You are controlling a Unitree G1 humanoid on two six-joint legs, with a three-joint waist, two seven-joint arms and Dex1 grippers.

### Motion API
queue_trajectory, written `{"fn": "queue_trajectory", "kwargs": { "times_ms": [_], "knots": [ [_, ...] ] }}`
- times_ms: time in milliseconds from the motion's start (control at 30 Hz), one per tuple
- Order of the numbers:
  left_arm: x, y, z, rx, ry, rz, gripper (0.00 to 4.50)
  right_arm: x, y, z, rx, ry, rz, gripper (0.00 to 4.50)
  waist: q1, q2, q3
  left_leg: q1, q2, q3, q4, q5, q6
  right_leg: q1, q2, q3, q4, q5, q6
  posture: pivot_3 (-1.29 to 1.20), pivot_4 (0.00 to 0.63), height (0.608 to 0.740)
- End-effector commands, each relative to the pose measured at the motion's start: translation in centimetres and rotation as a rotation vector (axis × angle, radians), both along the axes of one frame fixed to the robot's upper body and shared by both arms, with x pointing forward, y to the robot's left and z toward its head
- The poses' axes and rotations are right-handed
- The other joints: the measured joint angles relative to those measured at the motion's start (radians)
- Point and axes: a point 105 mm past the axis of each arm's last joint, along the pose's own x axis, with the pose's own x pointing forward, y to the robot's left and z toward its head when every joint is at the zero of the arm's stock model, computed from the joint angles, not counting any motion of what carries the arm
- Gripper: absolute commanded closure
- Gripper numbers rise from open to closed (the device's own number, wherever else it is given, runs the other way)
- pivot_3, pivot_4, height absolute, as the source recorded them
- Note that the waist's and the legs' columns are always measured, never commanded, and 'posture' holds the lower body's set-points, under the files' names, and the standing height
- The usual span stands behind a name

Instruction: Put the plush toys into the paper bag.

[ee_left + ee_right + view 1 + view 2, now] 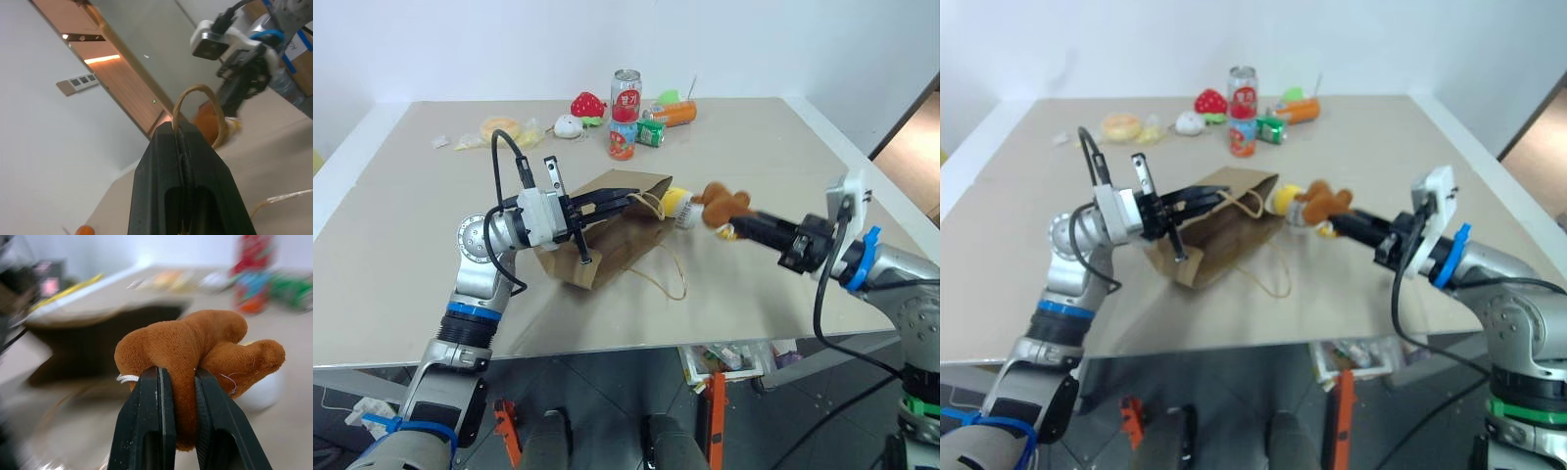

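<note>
I've got the brown plush animal (pixel 195 352) pinched in my right gripper (pixel 736 223), jaws clamped on a fold of its body, a limb sticking out past the fingers. It hangs off the table (pixel 783 147), just outside the mouth of the paper bag (pixel 597 235).

The bag lies on its side, its long axis running from the folded bottom near me, on my left, up and away toward the opening, which faces my right hand. So the toy has to go leftward and slightly toward me, straight along that axis. The right arm is the one to do it; it is stretched nearly level across the table, fingers aimed at the opening.

My left gripper (pixel 612 204) is shut on one twisted-paper handle (pixel 198 105), the loop standing out past the fingertips in the left wrist view, lifting the upper lip of the bag so the mouth gapes. That arm is bent at the elbow, gripper over the bag's top. The other handle (pixel 671 274) trails loose on the table.

The yellow-and-white egg plush (pixel 677 206) sits right at the mouth, between the brown toy and the opening, touching or almost touching both; I can't tell if it is partly inside. I reckon that's my snag: pushing in could shove the egg ahead or knock it aside.

Well behind the bag are the strawberry toy (pixel 588 104) and drink cans (pixel 625 113).
</note>
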Motion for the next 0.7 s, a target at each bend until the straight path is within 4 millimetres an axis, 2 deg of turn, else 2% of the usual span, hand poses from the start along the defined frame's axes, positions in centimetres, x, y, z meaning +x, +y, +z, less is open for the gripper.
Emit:
{"fn": "queue_trajectory", "kwargs": {
  "times_ms": [33, 267, 500, 700],
  "knots": [
    [-0.4, -0.1, 1.0, -0.02, -0.042, -0.011, 4.5, -1.8, 2.5, 0.0, -0.07, -0.009, 0.129, 3.84, -0.003, 0.0, 0.0, 0.0, 0.0, 0.0, 0.001, 0.0, 0.0, 0.0, 0.0, 0.0, 0.0, 0.002, -0.001, 0.0, 0.15, 0.74],
    [-0.3, -0.1, 1.0, -0.018, -0.043, -0.013, 4.5, -1.8, 7.1, 0.0, -0.018, -0.017, 0.268, 3.84, -0.003, 0.0, 0.0, 0.001, 0.0, -0.001, 0.001, 0.0, 0.0, 0.0, 0.001, 0.0, 0.0, 0.004, -0.002, 0.0, 0.15, 0.74],
    [-0.3, -0.2, 1.1, -0.016, -0.045, -0.016, 4.5, -0.8, 10.3, -0.9, -0.024, 0.003, 0.339, 3.84, -0.001, 0.0, 0.0, -0.001, 0.0, -0.001, 0.001, 0.0, 0.001, -0.001, 0.001, 0.0, 0.0, 0.002, 0.0, 0.0, 0.15, 0.74],
    [-0.3, -0.2, 1.1, -0.017, -0.047, -0.017, 4.5, 2.8, 12.6, -1.5, -0.062, -0.027, 0.255, 3.84, -0.001, 0.0, 0.0, -0.002, 0.0, -0.001, 0.0, 0.0, 0.001, -0.002, 0.002, 0.0, 0.0, 0.001, 0.0, 0.0, 0.15, 0.74]
  ]
}}
